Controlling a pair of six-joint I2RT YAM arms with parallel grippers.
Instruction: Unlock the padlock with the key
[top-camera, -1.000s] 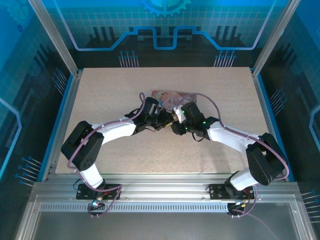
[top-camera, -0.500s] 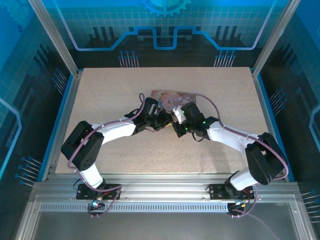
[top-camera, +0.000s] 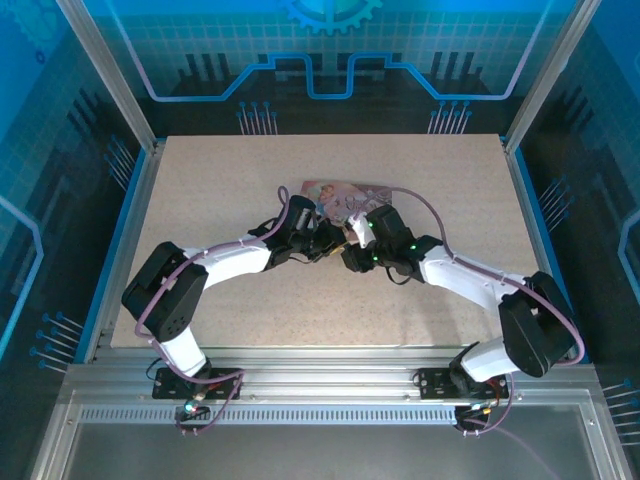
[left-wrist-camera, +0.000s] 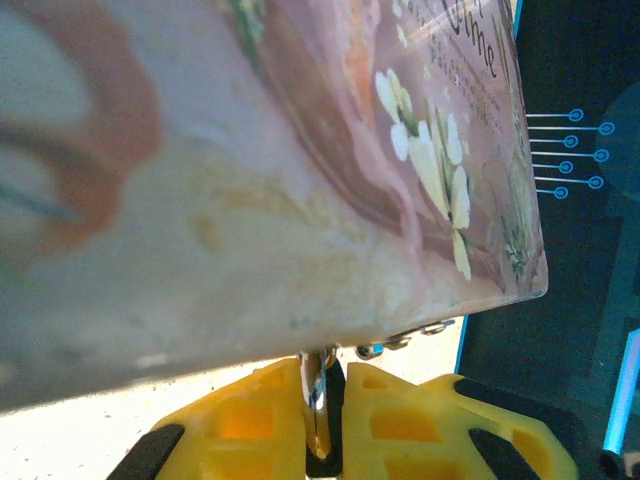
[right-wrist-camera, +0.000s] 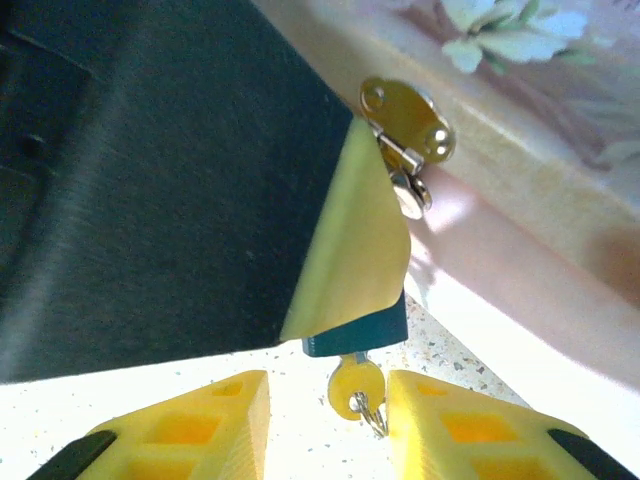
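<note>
Our left gripper (left-wrist-camera: 322, 400) clamps the tiny padlock (right-wrist-camera: 358, 334) beside the pink tin box (right-wrist-camera: 540, 210). The key (right-wrist-camera: 354, 386) sticks out below it, inside our right gripper (right-wrist-camera: 328, 405), whose fingers are parted. It is probably light, stiff and slippery, so we'd pinch its flat head.

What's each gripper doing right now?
Left gripper: closed on the padlock.
Right gripper: open, with the key sitting between its fingers, apparently not gripped.

padlock (right-wrist-camera: 360, 330): dark teal body | key (right-wrist-camera: 355, 388): yellow-tinted head, silvery ring | tin box (left-wrist-camera: 420, 150): pink, white flowers, dark script | hasp (right-wrist-camera: 405, 120): brass | left end effector (left-wrist-camera: 322, 405), right end effector (right-wrist-camera: 326, 410): yellow fingers | counter (top-camera: 200, 200): beige, speckled
</note>
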